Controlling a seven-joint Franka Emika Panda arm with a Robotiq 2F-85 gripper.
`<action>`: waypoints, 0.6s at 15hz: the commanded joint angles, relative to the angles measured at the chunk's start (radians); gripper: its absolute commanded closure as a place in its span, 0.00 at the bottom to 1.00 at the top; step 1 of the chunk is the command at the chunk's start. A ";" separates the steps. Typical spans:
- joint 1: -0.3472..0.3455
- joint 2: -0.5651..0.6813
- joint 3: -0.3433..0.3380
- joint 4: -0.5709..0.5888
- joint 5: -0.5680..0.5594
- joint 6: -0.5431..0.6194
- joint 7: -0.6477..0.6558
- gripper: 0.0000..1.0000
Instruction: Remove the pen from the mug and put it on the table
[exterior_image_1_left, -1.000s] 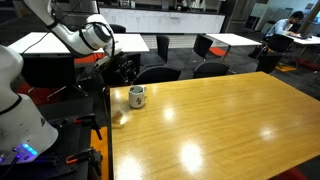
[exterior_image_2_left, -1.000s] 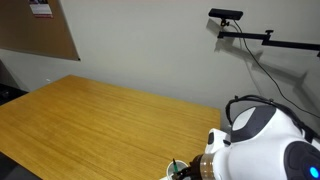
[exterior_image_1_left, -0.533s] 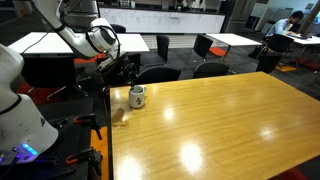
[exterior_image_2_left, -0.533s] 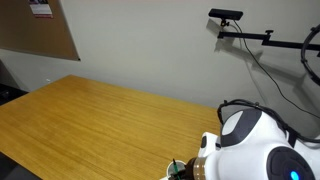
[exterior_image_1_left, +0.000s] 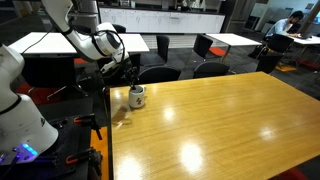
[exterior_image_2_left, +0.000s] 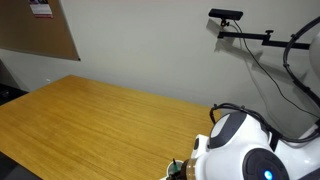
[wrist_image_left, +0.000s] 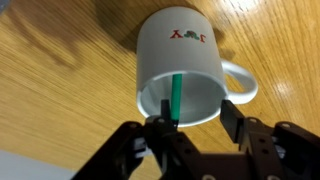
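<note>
Near the corner of the surface (exterior_image_1_left: 220, 120), in an exterior view, the mug (exterior_image_1_left: 136, 96) stands upright with the gripper (exterior_image_1_left: 128, 72) hanging just above it. The wrist view looks down into the mug's mouth. The green pen (wrist_image_left: 175, 97) leans inside, its lower end down in the mug and its upper end at the rim, close beside one of the fingers (wrist_image_left: 160, 128). The gripper is spread fairly wide and holds nothing: one finger sits near the pen's top, the other out towards the handle (wrist_image_left: 245, 85). Whether either finger touches the rim cannot be told.

This looks like the approach step, with the grasp not yet made and the pen not yet out.

The next move calls for centring the gap on the pen's top, since the pen lies off to one side. The gripper should then drop only far enough to clear the rim before narrowing on the thin shaft. A pinch that catches the mug wall could tip or drag the mug. After that comes a straight lift before laying the pen flat on bare wood beside it.
</note>
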 joint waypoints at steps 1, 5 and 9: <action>-0.002 0.046 -0.010 0.038 -0.041 -0.036 0.052 0.53; 0.000 0.074 -0.026 0.055 -0.065 -0.051 0.081 0.51; 0.002 0.097 -0.033 0.071 -0.069 -0.065 0.080 0.53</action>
